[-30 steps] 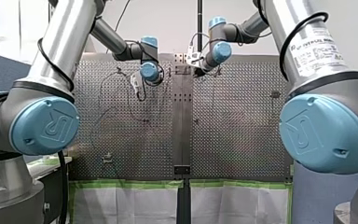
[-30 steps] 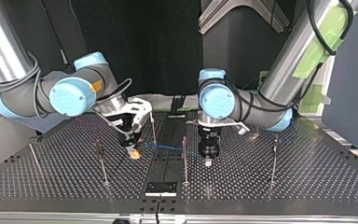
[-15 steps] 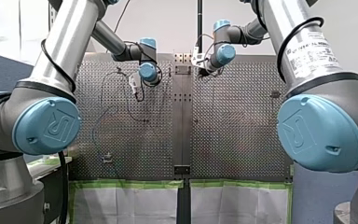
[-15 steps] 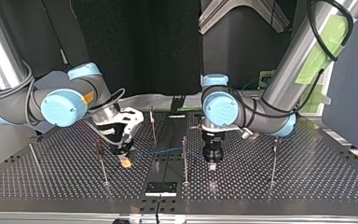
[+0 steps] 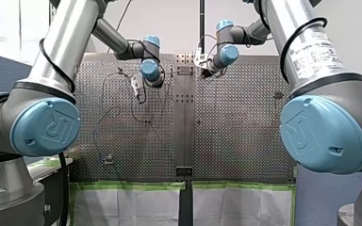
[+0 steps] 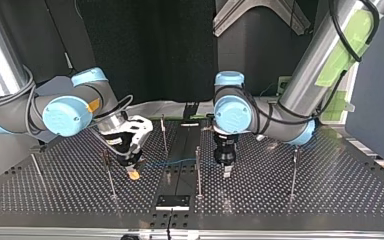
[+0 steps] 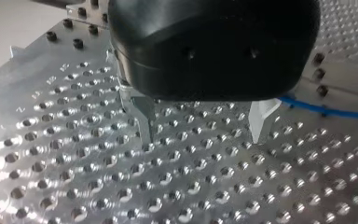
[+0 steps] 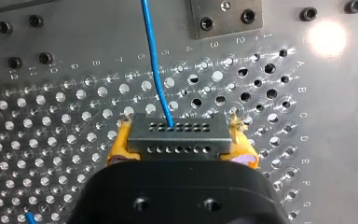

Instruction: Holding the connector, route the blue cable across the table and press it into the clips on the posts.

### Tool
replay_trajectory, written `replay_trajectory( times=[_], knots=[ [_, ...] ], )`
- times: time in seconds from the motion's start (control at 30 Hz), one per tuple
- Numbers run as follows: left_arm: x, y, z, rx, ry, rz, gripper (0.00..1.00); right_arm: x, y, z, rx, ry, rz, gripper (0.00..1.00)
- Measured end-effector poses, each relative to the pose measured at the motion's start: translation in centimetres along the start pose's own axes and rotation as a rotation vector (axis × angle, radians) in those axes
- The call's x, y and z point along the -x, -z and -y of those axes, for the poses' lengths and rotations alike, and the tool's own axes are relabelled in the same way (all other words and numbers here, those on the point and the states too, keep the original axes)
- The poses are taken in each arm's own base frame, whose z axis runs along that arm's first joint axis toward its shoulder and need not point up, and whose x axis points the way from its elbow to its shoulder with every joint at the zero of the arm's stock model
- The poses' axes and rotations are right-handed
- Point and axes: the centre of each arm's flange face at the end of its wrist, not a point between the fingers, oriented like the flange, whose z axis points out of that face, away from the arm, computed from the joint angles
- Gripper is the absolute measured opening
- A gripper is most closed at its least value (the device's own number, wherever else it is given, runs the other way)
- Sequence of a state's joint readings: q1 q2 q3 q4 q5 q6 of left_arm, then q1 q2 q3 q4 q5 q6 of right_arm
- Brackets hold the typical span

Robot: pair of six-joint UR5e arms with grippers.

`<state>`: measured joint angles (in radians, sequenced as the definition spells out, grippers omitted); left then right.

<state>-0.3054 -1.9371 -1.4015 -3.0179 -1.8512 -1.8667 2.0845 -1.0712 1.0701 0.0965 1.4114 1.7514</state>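
Risk: blue cable (image 8: 154, 65) leads straight ahead of your right hand (image 8: 182, 133). Drag it too fast or too low and it may snag on post (image 6: 198, 167). Connector (image 8: 177, 140) could twist between yellow pads (image 8: 119, 143).

Right hand clamped on connector, low over counter (image 8: 51, 154).

Left hand (image 7: 200, 126) spread wide, holding nothing. Cable passes just beside one finger (image 7: 262, 120).

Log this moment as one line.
right gripper: shut on connector | left gripper: open, empty | blue cable: runs from connector
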Motion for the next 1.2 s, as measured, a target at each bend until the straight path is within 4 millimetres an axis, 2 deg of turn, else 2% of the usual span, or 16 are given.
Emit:
replay_trajectory(
  times=[0.47,0.77,1.07,1.2],
  knots=[
    [1.5,5.7,0.5,-0.095,0.031,0.004,1.0,-0.3,0.2,0.1,0.001,0.0,-0.001,0.0],
    [1.4,9.9,0.8,-0.12,-0.001,-0.049,1.0,-0.6,0.4,-0.1,0.005,-0.003,-0.003,0.0],
    [1.1,10.9,1.6,-0.137,-0.016,-0.077,1.0,-1.0,0.6,-0.3,0.008,-0.005,-0.008,0.0],
    [1.6,11.9,2.3,-0.141,-0.021,-0.065,1.0,-1.0,0.6,-0.5,0.011,-0.004,-0.006,0.0]
  ],
)
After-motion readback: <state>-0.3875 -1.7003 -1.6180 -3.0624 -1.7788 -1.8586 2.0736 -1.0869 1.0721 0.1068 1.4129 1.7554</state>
